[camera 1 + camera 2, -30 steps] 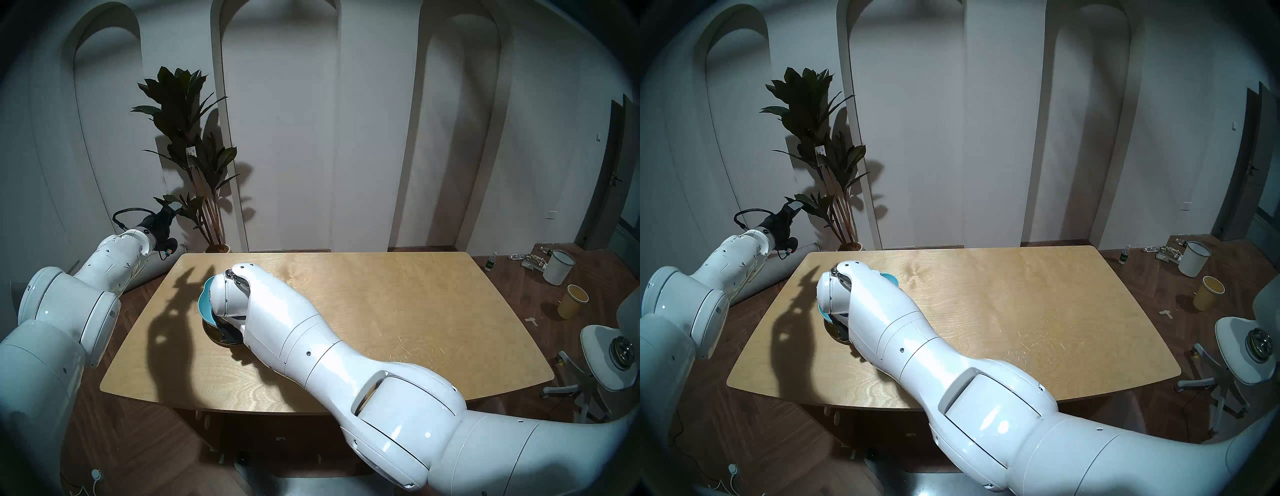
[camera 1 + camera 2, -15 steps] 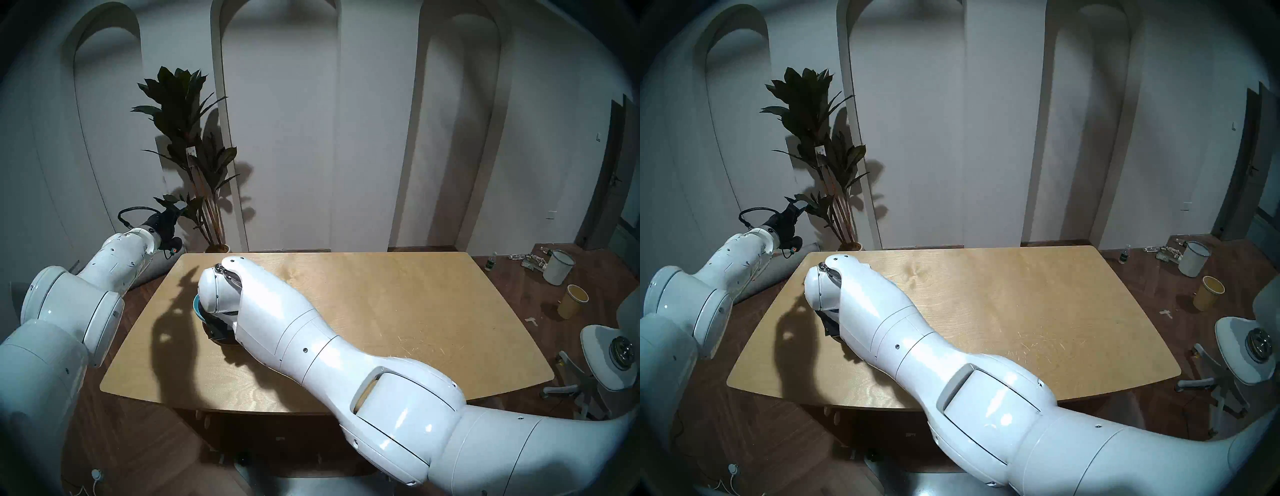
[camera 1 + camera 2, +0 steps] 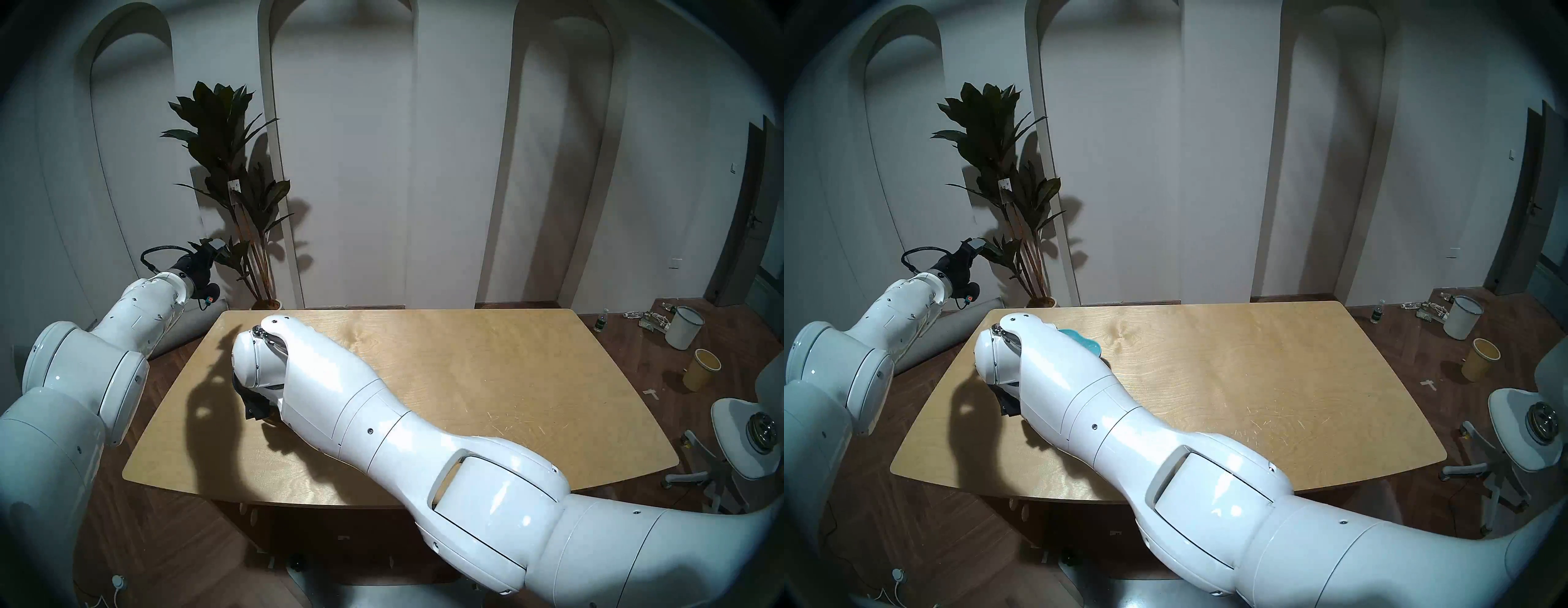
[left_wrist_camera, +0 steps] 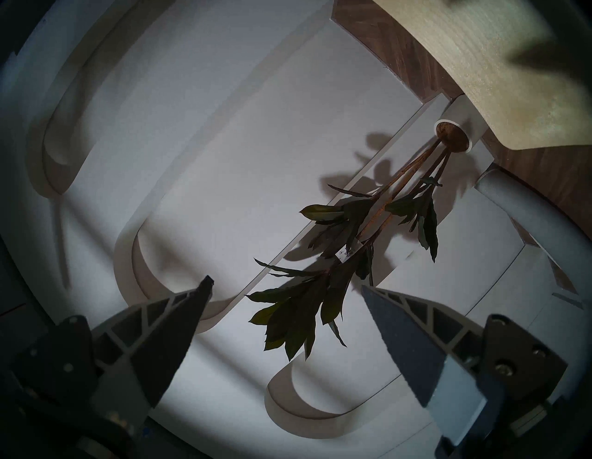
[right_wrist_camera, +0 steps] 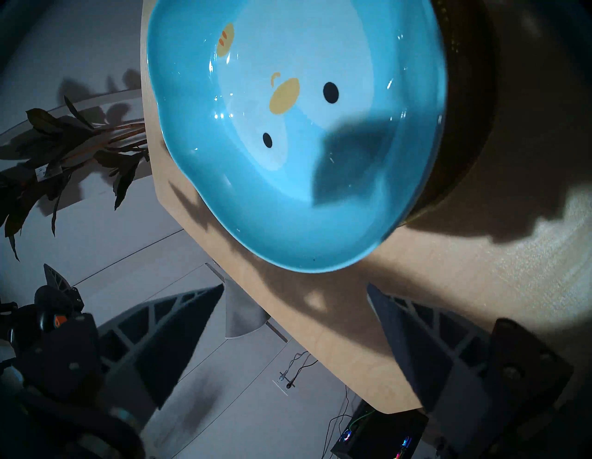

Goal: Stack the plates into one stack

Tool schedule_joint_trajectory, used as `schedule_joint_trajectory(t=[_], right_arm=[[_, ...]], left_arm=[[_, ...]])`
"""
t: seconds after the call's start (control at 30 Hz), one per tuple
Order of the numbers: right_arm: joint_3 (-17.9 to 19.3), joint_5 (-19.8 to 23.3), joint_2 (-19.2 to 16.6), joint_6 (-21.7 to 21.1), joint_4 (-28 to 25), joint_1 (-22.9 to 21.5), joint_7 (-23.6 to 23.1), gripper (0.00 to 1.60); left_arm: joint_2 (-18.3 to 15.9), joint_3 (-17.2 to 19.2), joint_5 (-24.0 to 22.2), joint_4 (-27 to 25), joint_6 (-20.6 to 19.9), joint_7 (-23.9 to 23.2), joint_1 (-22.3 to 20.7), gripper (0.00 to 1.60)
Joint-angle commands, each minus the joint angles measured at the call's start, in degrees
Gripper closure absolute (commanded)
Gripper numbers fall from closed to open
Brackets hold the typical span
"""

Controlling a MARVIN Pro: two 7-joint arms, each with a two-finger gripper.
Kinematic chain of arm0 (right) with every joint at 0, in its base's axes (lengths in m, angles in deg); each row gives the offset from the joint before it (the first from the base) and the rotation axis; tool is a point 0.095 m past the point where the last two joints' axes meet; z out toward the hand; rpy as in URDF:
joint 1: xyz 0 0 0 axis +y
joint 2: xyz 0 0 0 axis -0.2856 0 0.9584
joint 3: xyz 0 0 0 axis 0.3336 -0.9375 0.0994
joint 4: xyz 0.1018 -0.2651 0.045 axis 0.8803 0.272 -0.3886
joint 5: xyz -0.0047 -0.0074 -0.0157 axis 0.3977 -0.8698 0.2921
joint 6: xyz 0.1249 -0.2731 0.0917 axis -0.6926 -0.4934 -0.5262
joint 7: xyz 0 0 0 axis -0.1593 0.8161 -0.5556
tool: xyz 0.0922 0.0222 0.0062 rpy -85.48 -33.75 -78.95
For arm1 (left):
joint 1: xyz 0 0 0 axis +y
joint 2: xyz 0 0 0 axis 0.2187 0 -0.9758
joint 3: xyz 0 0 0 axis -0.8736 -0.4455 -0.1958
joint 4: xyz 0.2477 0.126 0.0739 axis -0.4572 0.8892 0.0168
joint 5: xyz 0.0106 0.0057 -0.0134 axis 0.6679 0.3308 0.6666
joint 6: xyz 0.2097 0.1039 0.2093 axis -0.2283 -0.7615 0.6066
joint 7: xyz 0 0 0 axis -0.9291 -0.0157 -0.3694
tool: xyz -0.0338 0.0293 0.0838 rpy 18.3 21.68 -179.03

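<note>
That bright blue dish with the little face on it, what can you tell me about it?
The blue dish is glossy, like glazed pottery, with a wavy, lobed rim. Inside are two dark dots, a yellow oval and a smaller yellow-and-orange mark. It sits open side up, on top of a darker plate whose rim shows at one side, near a corner of the wooden table. An arm's shadow falls across it. The right gripper is beside it with jaws apart, not touching.
</note>
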Motion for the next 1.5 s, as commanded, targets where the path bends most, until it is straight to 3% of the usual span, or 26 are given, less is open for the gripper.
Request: schedule_joint_trajectory(t=[0.0, 0.23, 0.53, 0.83, 0.9, 1.47], right_arm=[[-0.3, -0.2, 1.1, 0.0, -2.6, -1.8, -0.7, 0.00], [0.2, -1.1, 1.1, 0.5, -5.9, -5.3, -1.6, 0.00], [2.7, -4.2, -4.2, 3.4, -7.9, -7.7, -2.0, 0.00], [5.8, -9.5, -12.7, 8.1, -10.1, -11.0, -2.1, 0.00], [6.1, -10.3, -13.3, 8.7, -10.1, -11.2, -1.9, 0.00], [6.0, -21.5, -26.0, 11.0, -1.3, -11.7, 5.9, 0.00]], left_arm=[[-1.7, 0.4, -0.1, -0.6, -0.7, -0.5, -2.8, 0.00], [-2.0, 0.6, -0.1, -0.6, -1.1, -1.5, -2.4, 0.00], [-2.0, 0.8, -0.1, -0.7, -1.4, -2.2, -2.0, 0.00], [-0.4, 1.4, -0.8, -1.6, -0.9, -1.4, -2.0, 0.00], [-0.1, 1.6, -1.0, -1.7, -0.8, -1.2, -2.1, 0.00], [4.1, 2.3, -2.3, -4.0, 0.8, 2.3, -1.2, 0.00]])
